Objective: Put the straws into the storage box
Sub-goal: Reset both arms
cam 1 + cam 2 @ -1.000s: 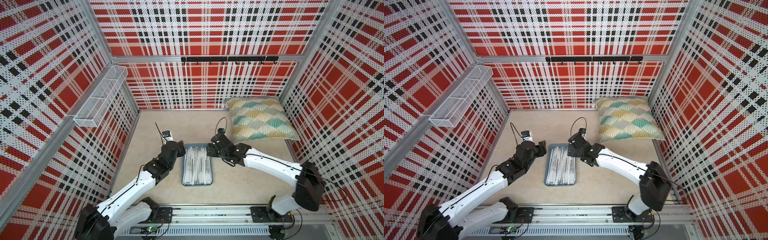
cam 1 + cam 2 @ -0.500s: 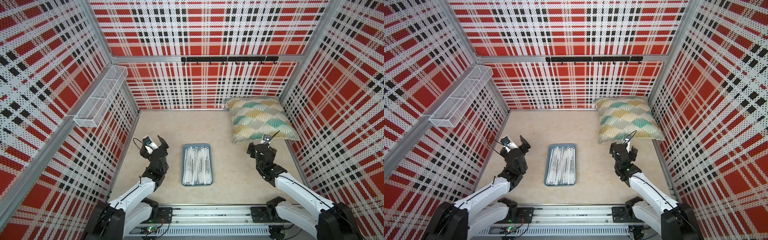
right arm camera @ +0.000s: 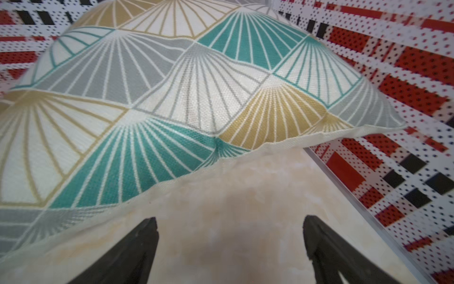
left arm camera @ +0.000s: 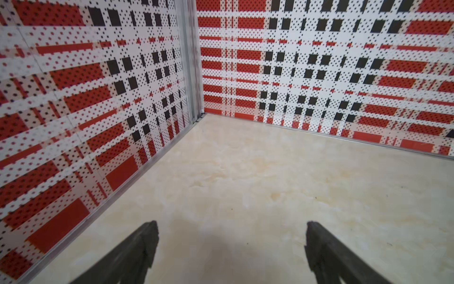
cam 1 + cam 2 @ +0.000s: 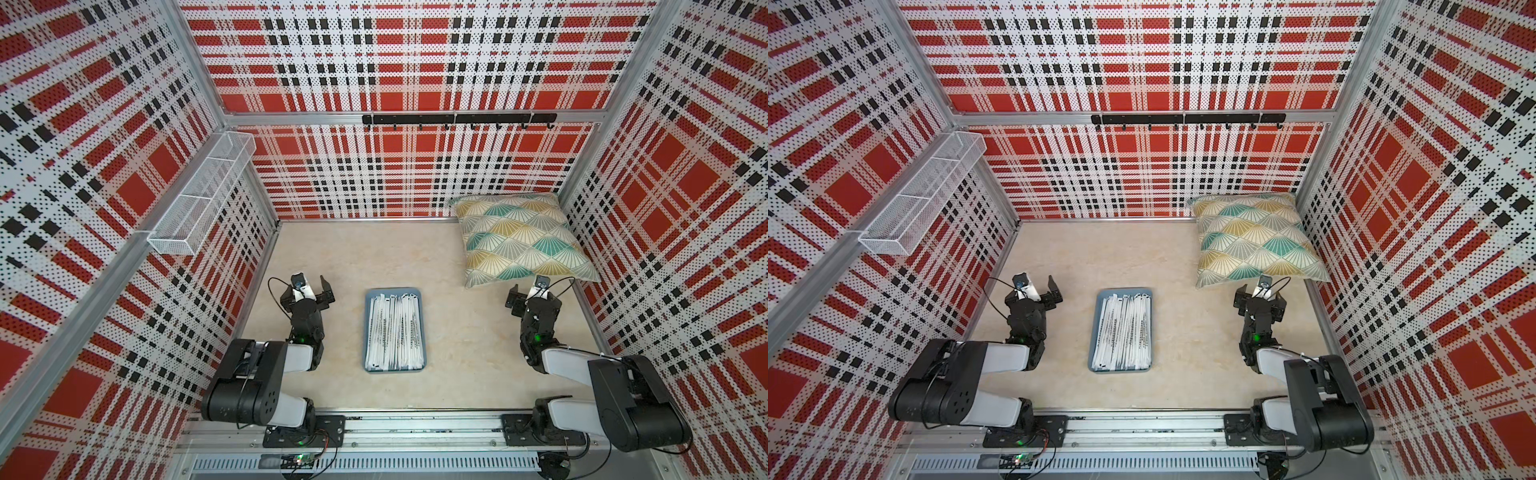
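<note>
I see the straws (image 5: 395, 332) lying in the tray (image 5: 415, 292), no strays elsewhere; the job looks done. My left gripper (image 4: 231, 226) and right gripper (image 3: 229, 221) sit wide open, empty, either side of it.

**Bright, even light; soft edges**

Both top views are bright and evenly lit from above; shadows on the table (image 5: 374, 257) are faint and soft-edged. The wide lens bows the plaid walls (image 5: 104, 124) toward the frame edges. The straws (image 5: 395, 332) read white, their print only dark flecks. In the left wrist view the near wall is blurred, the far corner sharper. In the right wrist view the cushion (image 3: 172, 98) weave is crisp mid-frame and the side wall smears.
</note>
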`<state>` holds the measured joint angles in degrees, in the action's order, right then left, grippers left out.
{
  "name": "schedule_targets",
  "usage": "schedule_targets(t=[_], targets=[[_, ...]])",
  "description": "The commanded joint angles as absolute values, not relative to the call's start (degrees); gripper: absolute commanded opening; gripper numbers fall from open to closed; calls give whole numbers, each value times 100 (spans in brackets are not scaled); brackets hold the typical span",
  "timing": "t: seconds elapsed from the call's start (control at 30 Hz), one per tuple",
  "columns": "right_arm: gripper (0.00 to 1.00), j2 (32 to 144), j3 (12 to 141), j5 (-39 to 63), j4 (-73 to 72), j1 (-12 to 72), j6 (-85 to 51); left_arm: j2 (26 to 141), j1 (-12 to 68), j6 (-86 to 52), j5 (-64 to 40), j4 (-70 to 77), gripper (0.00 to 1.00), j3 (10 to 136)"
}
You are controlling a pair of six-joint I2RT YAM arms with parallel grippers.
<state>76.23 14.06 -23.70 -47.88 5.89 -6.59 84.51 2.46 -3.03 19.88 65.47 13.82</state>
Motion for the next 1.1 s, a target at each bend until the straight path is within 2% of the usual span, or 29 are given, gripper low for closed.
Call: schedule_targets(t=[0.0, 0.07, 0.2, 0.27, 0.33, 0.4, 0.57, 0.87, 0.93, 1.07], targets=[[99, 7907, 1414, -1331, -5909, 478, -273, 8728, 94, -186, 1242, 7505, 99, 1208], [99, 8245, 1232, -1217, -6597, 472, -150, 9059, 84, -315, 1443, 8295, 99, 1053], [100, 8897, 1087, -717, -7495, 483, 47, 8946, 30, -476, 1696, 8031, 99, 1058], [100, 8733, 1421, -1146, -6614, 443, -221, 8915, -42, -572, 1639, 8156, 99, 940], [100, 8885, 1733, -1822, -6250, 382, -544, 8926, -114, -641, 1595, 8514, 99, 768], [100, 8869, 1677, -1961, -6324, 364, -615, 8947, -78, -609, 1674, 8557, 99, 773], [100, 8834, 1667, -1961, -6268, 368, -628, 9018, 415, -309, 2648, 8116, 99, 1108], [100, 8833, 1681, -1956, -6259, 356, -628, 9017, 423, -295, 2640, 8121, 99, 1098], [100, 8829, 1670, -1952, -6260, 353, -626, 9043, 589, -161, 2907, 8154, 99, 1092], [100, 8825, 1672, -1958, -6264, 355, -626, 9025, 428, -279, 2680, 8160, 99, 1088]])
